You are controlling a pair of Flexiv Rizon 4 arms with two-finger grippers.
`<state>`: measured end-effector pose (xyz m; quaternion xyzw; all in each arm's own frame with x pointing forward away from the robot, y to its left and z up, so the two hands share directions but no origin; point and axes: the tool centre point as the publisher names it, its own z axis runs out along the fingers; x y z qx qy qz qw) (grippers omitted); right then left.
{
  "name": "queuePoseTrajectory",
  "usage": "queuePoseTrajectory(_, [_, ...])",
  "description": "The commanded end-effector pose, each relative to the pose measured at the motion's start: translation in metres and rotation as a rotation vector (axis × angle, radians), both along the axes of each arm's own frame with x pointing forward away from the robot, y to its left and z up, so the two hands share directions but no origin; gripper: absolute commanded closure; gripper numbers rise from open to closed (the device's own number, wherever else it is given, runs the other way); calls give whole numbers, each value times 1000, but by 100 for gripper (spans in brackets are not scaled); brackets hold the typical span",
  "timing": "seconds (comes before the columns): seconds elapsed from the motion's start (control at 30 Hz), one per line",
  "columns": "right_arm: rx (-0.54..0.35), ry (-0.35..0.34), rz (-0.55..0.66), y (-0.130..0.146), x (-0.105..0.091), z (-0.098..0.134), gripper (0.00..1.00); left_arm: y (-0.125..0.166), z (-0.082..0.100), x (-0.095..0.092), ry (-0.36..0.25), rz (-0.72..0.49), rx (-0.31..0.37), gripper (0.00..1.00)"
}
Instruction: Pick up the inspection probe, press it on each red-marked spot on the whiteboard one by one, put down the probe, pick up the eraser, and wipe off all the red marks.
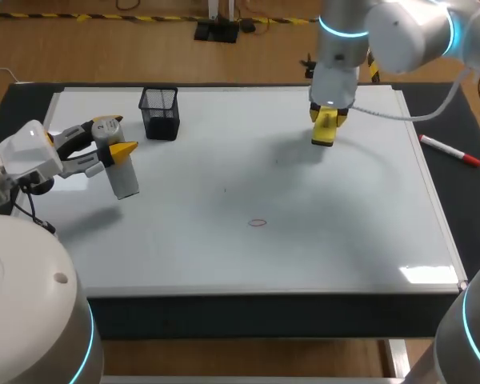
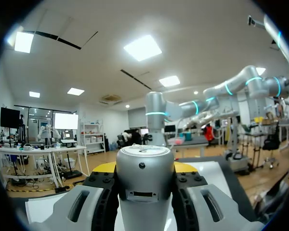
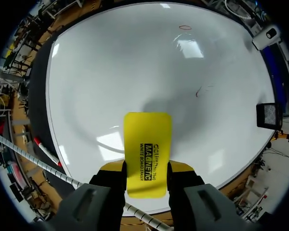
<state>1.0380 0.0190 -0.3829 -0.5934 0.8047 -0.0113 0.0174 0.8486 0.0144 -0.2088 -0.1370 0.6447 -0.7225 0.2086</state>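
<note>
One mesh cup (image 1: 160,112), contents indiscernible; left gripper (image 1: 116,138) pinches near-upright probe (image 1: 126,180), right gripper (image 3: 147,169) pinches eraser (image 3: 147,137) pointing down at whiteboard (image 1: 304,248).

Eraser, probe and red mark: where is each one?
eraser (image 3: 147,154), right wrist view, its yellow face.
probe (image 1: 126,180), head view, its grey barrel.
red mark (image 1: 258,222), head view, the oval's middle.

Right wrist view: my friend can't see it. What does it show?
A yellow eraser is held in the jaws over the whiteboard. A small red ring lies far ahead, a fainter red smudge nearer.
</note>
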Motion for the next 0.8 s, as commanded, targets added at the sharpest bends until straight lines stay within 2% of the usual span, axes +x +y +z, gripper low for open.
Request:
queuePoseTrajectory(0.03, [5,6,-12,-10,4,1,100,0,1,0,-1,1,0,100])
queuePoseTrajectory(0.3, [6,17,-45,-22,12,-2,100,0,1,0,-1,1,0,100])
queuePoseTrajectory(0.8, [6,17,-45,-22,12,-2,100,0,1,0,-1,1,0,100])
